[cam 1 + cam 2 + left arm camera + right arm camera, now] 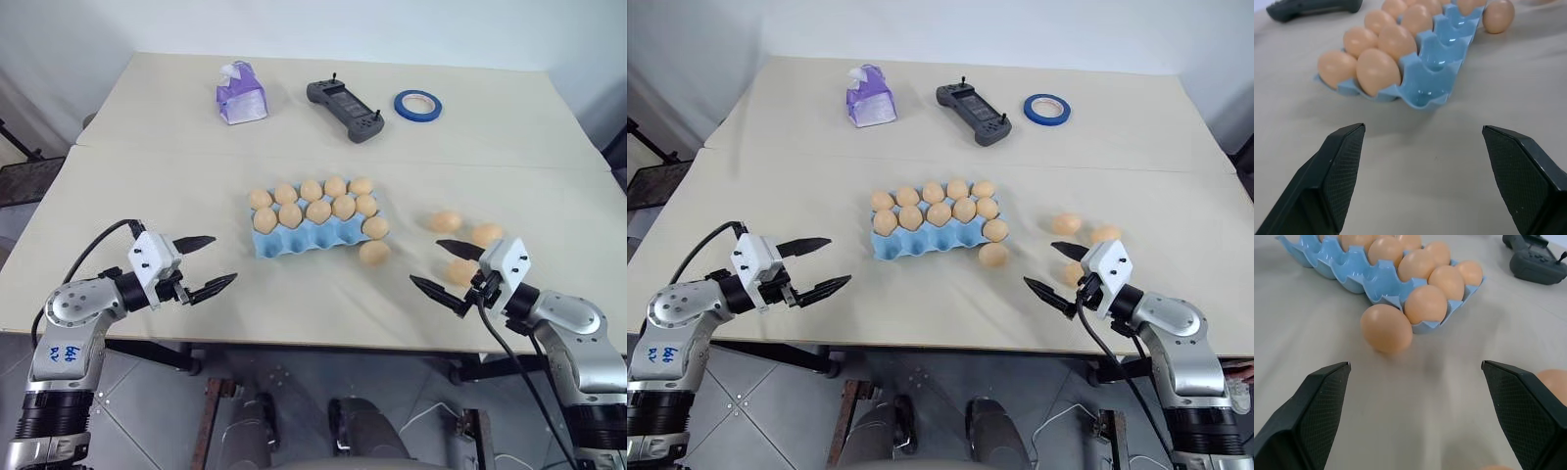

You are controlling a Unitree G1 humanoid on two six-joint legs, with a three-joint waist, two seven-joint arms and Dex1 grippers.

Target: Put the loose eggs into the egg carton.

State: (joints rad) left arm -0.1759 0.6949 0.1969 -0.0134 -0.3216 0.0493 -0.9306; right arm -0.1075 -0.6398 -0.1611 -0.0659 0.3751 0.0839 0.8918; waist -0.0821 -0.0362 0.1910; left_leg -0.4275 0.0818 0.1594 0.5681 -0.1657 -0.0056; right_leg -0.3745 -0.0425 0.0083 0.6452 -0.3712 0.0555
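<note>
Nearest the camera, the left hand and the right hand are held spread wide and empty above the table, at the lower left and lower right of the frame. The egg carton is seen at the centre, its far rows filled and its near row mostly bare. Four loose eggs remain out: one touches the carton's right end, three lie right of it.
</note>
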